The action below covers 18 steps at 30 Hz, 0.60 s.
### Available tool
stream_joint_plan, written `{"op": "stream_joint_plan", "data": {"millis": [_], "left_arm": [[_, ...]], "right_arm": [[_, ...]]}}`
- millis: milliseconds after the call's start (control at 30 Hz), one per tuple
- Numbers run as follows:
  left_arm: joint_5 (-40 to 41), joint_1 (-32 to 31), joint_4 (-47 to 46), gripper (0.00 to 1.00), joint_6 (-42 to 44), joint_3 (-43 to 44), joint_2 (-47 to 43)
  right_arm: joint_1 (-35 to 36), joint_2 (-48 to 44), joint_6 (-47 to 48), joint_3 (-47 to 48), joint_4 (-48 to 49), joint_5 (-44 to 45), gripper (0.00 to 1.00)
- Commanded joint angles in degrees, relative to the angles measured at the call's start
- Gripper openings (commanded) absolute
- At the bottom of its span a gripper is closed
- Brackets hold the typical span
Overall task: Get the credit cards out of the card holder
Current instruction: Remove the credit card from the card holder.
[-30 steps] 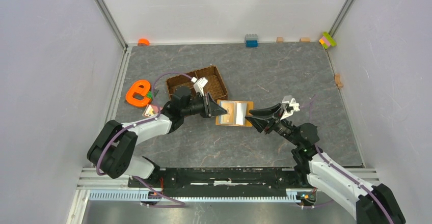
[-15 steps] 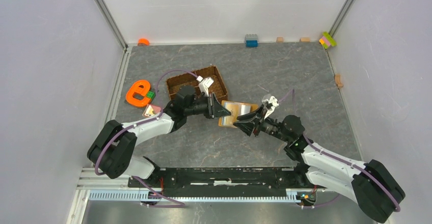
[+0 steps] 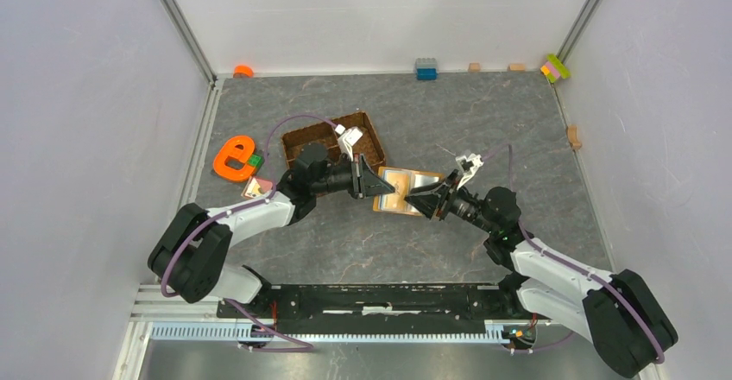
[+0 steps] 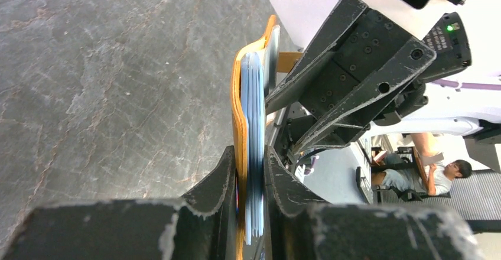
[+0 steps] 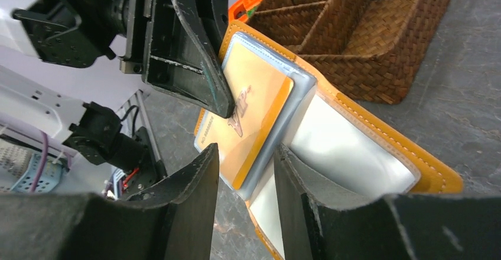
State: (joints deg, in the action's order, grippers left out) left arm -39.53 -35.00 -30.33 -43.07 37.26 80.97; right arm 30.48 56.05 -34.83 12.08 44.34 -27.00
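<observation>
Right claw (image 5: 246,152) closer, in front of card holder (image 5: 360,153)

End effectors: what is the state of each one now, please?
Left end effector: closed, holding the card holder.
Right end effector: open, in front of the card holder's inner face.

Grey marbled table (image 3: 518,129) between plain pale walls (image 3: 78,95)

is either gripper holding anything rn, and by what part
The left gripper clamps the card holder by one edge. The right gripper is open in front of the holder's inner face, gripping nothing.
</observation>
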Motion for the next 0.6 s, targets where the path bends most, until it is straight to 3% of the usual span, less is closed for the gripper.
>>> {"op": "stream_joint_plan", "data": {"millis": [0,300,567], "left_arm": [[-5.6,-0.1,-10.1,0.02,-4.6,0.1,0.5],[-6.2,-0.1,-12.0,0.02,-5.7,-0.2,0.8],[-6.8,-0.1,-13.9,0.02,-6.6,-0.6,1.0]], "right_arm": [[-0.8,0.7,-3.3,-0.1,5.1,-4.4,0.44],[-1.5,1.3,-5.6,-0.8,9.3,-7.5,0.33],[-1.6,3.6,-7.3,-0.7,11.3,-9.2,0.29]]}}
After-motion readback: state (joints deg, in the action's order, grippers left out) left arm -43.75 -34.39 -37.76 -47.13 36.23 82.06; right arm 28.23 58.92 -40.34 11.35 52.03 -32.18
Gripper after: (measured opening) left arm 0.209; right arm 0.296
